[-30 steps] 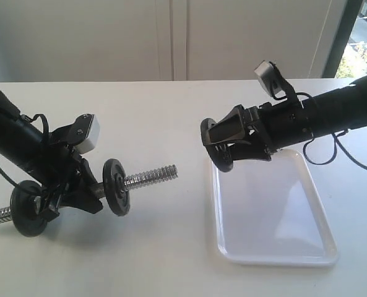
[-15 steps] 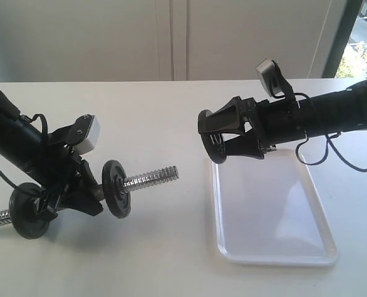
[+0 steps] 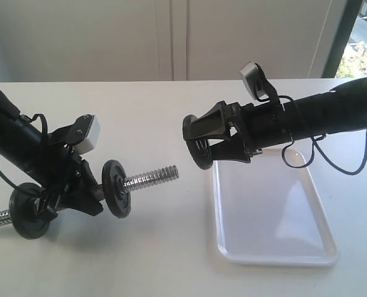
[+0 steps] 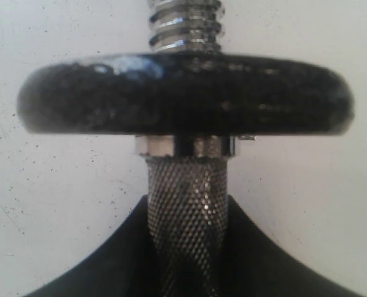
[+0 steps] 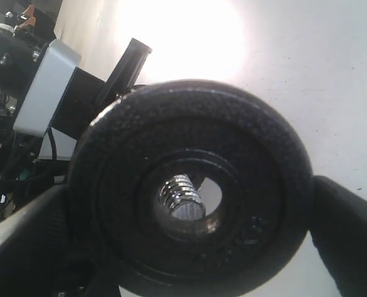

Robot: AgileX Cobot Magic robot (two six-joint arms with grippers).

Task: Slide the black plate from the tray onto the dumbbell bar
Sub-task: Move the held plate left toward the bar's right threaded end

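Observation:
My right gripper (image 3: 203,143) is shut on the black plate (image 3: 197,141), holding it on edge in the air just left of the white tray (image 3: 271,213). The plate's hole faces the dumbbell bar (image 3: 151,177), whose threaded tip ends a short gap away. In the right wrist view the plate (image 5: 251,154) fills the frame between the fingers of my right gripper (image 5: 189,247), and the bar's threaded tip (image 5: 182,197) shows through the hole. My left gripper (image 3: 72,193) is shut on the bar's knurled middle (image 4: 186,204), between two black discs (image 3: 116,187) (image 3: 27,209). In the left wrist view my left gripper (image 4: 186,272) sits just behind the nearer disc (image 4: 183,93).
The tray holds nothing and lies on the white table (image 3: 158,260) at the right. A white wall and cabinet doors (image 3: 171,37) stand behind the table. The right arm (image 3: 332,114) stretches across above the tray's far end.
My right gripper has carried the black plate leftward, off the tray's corner and closer to the bar's threaded tip. The left arm and bar have stayed put.

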